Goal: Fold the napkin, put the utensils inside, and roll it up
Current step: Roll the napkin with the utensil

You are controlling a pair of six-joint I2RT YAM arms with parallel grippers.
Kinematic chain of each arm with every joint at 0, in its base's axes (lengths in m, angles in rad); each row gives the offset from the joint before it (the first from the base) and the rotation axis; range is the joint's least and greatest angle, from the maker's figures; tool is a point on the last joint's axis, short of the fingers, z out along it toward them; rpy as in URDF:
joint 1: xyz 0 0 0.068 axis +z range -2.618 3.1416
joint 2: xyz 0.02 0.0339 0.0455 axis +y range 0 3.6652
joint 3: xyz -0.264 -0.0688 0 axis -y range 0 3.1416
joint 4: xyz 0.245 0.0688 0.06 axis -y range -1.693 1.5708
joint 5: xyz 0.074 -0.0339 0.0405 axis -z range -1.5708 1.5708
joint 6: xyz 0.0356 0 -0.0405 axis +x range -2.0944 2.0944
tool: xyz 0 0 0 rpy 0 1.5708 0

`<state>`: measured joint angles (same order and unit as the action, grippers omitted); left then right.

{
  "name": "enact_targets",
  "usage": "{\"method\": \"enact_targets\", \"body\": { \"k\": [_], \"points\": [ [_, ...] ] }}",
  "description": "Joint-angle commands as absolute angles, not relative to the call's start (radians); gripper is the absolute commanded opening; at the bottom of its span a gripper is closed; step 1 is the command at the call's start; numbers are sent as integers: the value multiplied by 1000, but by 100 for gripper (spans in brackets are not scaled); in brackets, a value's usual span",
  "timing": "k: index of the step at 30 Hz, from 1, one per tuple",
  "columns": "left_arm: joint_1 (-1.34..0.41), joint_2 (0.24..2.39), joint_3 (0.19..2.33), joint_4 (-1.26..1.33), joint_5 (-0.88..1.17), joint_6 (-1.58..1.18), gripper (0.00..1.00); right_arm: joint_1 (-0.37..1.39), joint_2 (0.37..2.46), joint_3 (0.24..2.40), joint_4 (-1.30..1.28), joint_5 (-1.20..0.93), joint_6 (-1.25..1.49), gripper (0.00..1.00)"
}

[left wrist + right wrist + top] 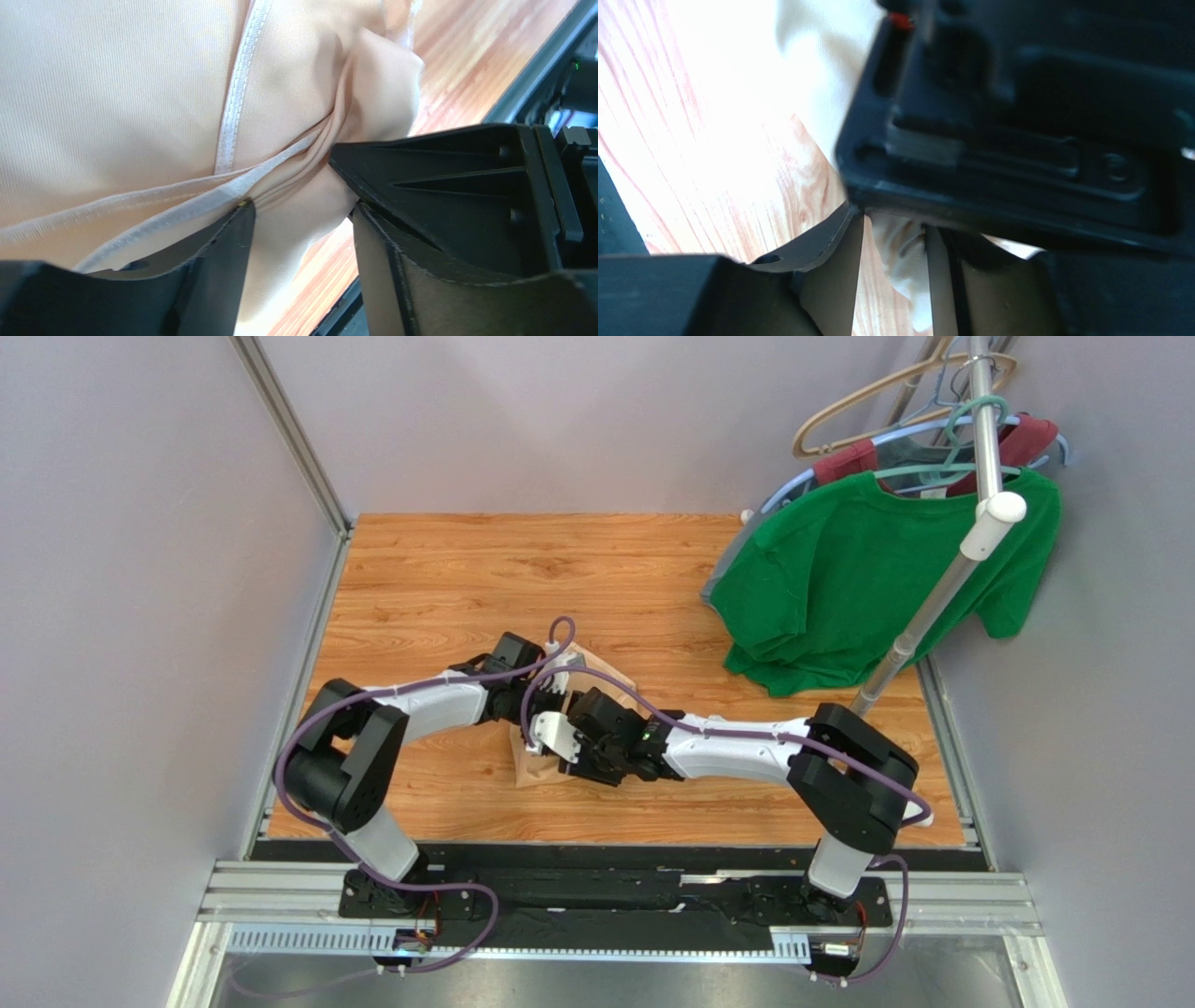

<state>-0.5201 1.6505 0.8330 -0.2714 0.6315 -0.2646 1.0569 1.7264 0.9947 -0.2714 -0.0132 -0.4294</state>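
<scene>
The napkin [126, 105] is a peach-tan cloth with a faint sheen and a paler stitched hem [235, 91], bunched into soft pleats. It sits near the middle of the wooden table [463, 574], under the spot where the two arms meet. The left gripper [302, 210] is open around a gathered fold, with the pleats lying loose between its tips. The right gripper [896, 241] has a strip of cloth in its narrow gap with bare wood showing beside it, so I cannot tell whether it pinches (that view is washed out, the cloth nearly white). Only the overhead view shows how little of the napkin pokes out from beneath the arms, and what stands at the far right corner: one green shirt [842, 574] hanging on one rack [926, 616]. The count is one napkin and two arms.
</scene>
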Motion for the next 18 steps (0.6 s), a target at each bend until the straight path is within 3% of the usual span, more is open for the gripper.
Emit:
{"method": "enact_targets", "body": {
  "k": [1, 13, 18],
  "points": [
    [-500, 1560, 815, -216, 589, -302, 67, 1054, 1809, 979, -408, -84, -380, 22],
    [-457, 1540, 799, -207, 588, -327, 69, 1029, 1819, 997, -416, -121, -379, 18],
    [-446, 1488, 801, -219, 456, -362, 69, 1023, 1804, 989, -420, -149, -388, 17]
  ]
}}
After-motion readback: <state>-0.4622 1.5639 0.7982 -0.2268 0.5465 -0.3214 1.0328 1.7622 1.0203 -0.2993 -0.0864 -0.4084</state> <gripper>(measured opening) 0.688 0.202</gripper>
